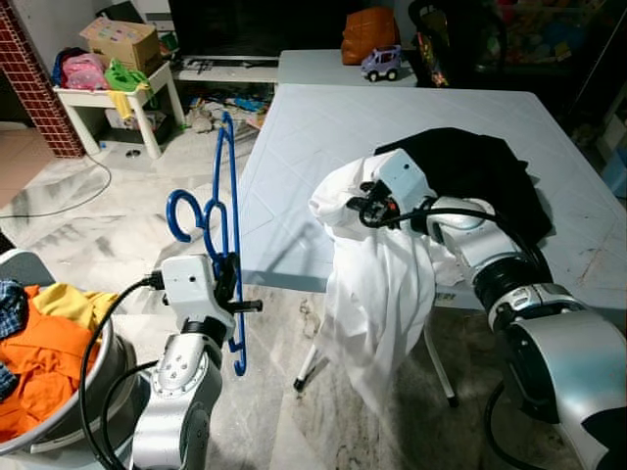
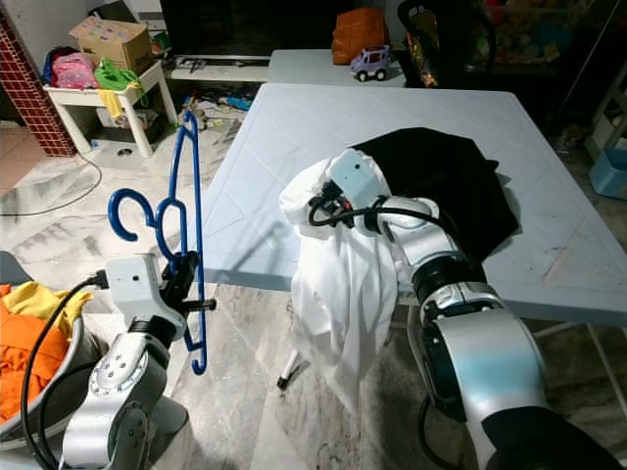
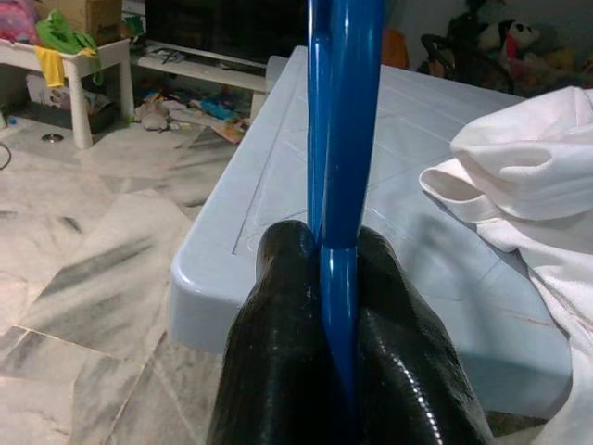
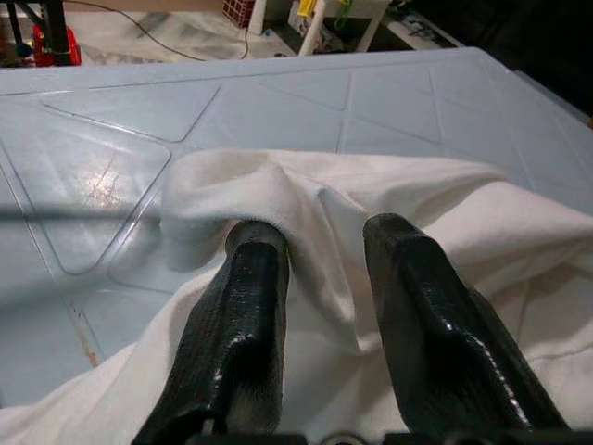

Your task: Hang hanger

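A blue plastic hanger (image 1: pixel 227 196) stands upright, hook to the left, with my left gripper (image 1: pixel 227 279) shut on its lower bar; its fingers (image 3: pixel 278 371) pinch the hanger (image 3: pixel 347 139). It is held up beside the front left corner of the pale blue table (image 1: pixel 323 127). My right gripper (image 1: pixel 355 203) is at the table's front edge, open at a bunched fold of a white garment (image 1: pixel 377 294) that drapes down over the edge. That cloth (image 4: pixel 445 195) shows in the gap between the black fingers (image 4: pixel 246 315). A black garment (image 1: pixel 470 166) lies on the table behind it.
A basket (image 1: pixel 98 382) of orange and yellow clothes stands on the floor at my lower left. The folding table's legs (image 1: pixel 312 362) are under the hanging cloth. At the back are a small white table (image 1: pixel 108 93) with boxes, a toy car (image 1: pixel 382 64) and an orange bag (image 1: pixel 367 34).
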`<state>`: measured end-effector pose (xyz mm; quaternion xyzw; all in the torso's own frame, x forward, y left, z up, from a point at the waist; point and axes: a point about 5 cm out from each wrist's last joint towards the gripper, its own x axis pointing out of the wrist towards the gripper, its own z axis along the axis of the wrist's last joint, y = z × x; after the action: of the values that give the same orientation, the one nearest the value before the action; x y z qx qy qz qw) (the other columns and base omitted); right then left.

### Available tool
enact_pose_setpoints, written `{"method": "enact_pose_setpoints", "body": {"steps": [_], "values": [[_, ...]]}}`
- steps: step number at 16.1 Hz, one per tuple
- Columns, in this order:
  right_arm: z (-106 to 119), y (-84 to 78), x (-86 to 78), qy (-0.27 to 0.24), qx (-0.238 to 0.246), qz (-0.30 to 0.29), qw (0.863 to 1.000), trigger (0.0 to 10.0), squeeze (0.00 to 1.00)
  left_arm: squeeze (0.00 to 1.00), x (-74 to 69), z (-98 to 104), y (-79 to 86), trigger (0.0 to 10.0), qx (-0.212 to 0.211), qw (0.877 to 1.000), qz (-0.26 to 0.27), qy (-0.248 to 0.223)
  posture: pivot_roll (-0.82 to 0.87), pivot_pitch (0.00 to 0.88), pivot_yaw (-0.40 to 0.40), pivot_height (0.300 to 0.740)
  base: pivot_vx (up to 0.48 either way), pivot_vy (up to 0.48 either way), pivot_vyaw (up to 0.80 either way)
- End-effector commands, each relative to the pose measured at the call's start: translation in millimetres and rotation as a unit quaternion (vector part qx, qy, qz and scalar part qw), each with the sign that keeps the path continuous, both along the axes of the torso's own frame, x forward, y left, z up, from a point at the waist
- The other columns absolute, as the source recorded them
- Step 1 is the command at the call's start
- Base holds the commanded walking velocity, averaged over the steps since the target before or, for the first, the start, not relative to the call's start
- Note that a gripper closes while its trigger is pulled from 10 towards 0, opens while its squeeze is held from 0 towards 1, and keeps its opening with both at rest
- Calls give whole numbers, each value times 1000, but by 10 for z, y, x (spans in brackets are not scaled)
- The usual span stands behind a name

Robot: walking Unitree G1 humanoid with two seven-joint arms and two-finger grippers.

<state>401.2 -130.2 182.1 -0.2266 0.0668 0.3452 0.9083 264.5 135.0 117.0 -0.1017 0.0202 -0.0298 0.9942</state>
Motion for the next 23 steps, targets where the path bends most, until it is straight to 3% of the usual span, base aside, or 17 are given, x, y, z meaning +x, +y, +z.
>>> {"method": "enact_pose_setpoints", "body": {"steps": [1, 5, 9, 10, 12, 17, 20, 23], "values": [[129, -52, 33, -11, 8, -6, 1000, 10000, 1000, 0, 20, 5, 23, 10000, 3, 1000, 2, -2, 3, 0, 8, 740, 0, 0, 0], [172, -171, 39, -16, 44, -29, 998, 10000, 1000, 0, 10, -13, 27, 10000, 3, 1000, 2, 2, -4, 0, 10, 740, 0, 0, 0], [-30, -327, -48, 10, 104, -58, 993, 10000, 1000, 0, -4, -27, 14, 10000, 2, 1000, -3, 7, -15, 0, 21, 740, 0, 0, 0], [-168, -372, -123, 30, 117, -58, 991, 10000, 1000, 0, -6, -34, 7, 10000, 1, 1000, -10, 9, -35, 0, 36, 740, 0, 0, 0], [-251, -428, -212, 40, 118, -47, 991, 10000, 1000, 0, -7, -44, 0, 10000, 1, 1000, -17, 12, -49, 0, 47, 740, 0, 0, 0], [-239, -770, -433, 50, 92, -55, 993, 10000, 1000, 0, 13, -54, -12, 10000, 4, 999, -32, 15, -73, 0, 64, 740, 0, 0, 0], [-260, -829, -543, 79, 83, -35, 993, 10000, 1000, 0, 15, -56, 4, 10000, 5, 999, -30, 16, -72, 0, 66, 740, 0, 0, 0], [-374, -699, -698, 125, 97, 3, 987, 10000, 1000, 0, 18, -56, 4, 10000, 6, 999, -32, 15, -66, 0, 62, 740, 0, 0, 0]]}}
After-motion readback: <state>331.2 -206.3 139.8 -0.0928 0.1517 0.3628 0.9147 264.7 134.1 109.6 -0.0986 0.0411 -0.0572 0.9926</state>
